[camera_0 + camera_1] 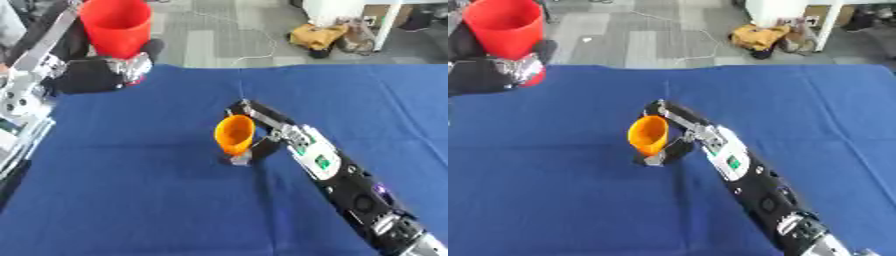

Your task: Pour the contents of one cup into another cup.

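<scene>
Nearest me, my right hand (262, 131) is curled round the small orange plastic cup (234, 134), tilted above the blue-clothed worktop (131, 200). My left hand (105, 72) grips the big red plastic cup (116, 27), raised far-left. Pouring hasn't begun, I judge; next the cups must meet.

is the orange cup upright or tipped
Tipped. The orange cup leans with its open mouth turned toward the robot's left, held in the right hand above the blue table. Its contents cannot be seen.
</scene>
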### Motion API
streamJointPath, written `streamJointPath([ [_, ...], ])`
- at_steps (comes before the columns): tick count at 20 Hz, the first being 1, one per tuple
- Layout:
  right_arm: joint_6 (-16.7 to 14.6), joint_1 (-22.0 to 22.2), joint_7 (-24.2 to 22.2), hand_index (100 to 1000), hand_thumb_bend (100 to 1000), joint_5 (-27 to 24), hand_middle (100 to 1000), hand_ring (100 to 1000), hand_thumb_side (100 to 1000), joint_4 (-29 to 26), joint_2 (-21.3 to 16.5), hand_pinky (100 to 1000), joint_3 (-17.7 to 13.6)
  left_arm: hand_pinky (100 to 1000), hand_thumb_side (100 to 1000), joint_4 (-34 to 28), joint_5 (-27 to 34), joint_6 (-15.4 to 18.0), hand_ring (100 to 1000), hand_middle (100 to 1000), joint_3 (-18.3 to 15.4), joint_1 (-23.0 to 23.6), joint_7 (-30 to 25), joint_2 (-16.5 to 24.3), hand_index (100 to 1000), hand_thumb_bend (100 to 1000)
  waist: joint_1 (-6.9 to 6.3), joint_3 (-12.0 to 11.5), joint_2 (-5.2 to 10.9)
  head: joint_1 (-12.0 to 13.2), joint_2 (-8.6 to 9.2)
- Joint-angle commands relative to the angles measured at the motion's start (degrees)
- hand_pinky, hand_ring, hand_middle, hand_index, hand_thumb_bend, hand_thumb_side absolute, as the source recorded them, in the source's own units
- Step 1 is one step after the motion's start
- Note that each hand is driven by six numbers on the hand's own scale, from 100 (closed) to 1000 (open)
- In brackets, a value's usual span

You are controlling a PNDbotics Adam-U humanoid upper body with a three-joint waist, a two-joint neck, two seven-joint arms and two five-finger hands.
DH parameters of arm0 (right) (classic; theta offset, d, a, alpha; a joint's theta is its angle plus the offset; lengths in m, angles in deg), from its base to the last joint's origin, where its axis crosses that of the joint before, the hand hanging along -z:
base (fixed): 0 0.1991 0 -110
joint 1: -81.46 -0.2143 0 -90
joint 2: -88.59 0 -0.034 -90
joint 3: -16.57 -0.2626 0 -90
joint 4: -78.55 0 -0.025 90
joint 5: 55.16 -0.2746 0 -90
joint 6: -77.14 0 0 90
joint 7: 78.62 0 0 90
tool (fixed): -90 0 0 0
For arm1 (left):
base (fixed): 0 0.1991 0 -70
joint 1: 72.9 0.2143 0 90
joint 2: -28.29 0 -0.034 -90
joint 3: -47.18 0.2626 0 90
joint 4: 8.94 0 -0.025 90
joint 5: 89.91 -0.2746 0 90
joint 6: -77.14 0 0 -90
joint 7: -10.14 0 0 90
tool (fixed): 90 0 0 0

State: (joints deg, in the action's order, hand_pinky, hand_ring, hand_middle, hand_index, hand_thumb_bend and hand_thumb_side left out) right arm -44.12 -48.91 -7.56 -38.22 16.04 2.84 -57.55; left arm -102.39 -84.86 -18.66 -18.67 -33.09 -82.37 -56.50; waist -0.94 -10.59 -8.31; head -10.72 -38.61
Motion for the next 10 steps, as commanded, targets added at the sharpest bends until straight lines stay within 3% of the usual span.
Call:
streamJointPath([
  [1, 0.2, -1.3, -1.6, 449, 298, -1.5, 291, 414, 137, -2.7, -0.9, 225, 0.6, 116, 117, -1.6, -0.2, -0.1, 462, 454, 0.2, -1.8, -0.4, 2.1, 787, 203, 0.03, 0.1, 1.21, 0.0, 0.37],
  [4, -1.3, -1.2, -4.0, 449, 296, -2.7, 291, 414, 136, -6.5, -0.8, 226, 4.1, 116, 115, -1.6, -2.4, 0.6, 462, 454, 1.4, -2.8, -1.3, 3.3, 787, 204, 0.23, 0.8, 1.24, 0.3, 0.41],
  [10, 1.1, -0.8, -9.8, 443, 275, -7.9, 286, 411, 129, -12.6, 0.2, 220, 7.6, 112, 100, 0.2, -8.1, 2.8, 452, 443, 2.7, -3.8, -1.3, 3.1, 787, 232, 0.49, 1.8, 1.32, 0.7, 0.33],
])
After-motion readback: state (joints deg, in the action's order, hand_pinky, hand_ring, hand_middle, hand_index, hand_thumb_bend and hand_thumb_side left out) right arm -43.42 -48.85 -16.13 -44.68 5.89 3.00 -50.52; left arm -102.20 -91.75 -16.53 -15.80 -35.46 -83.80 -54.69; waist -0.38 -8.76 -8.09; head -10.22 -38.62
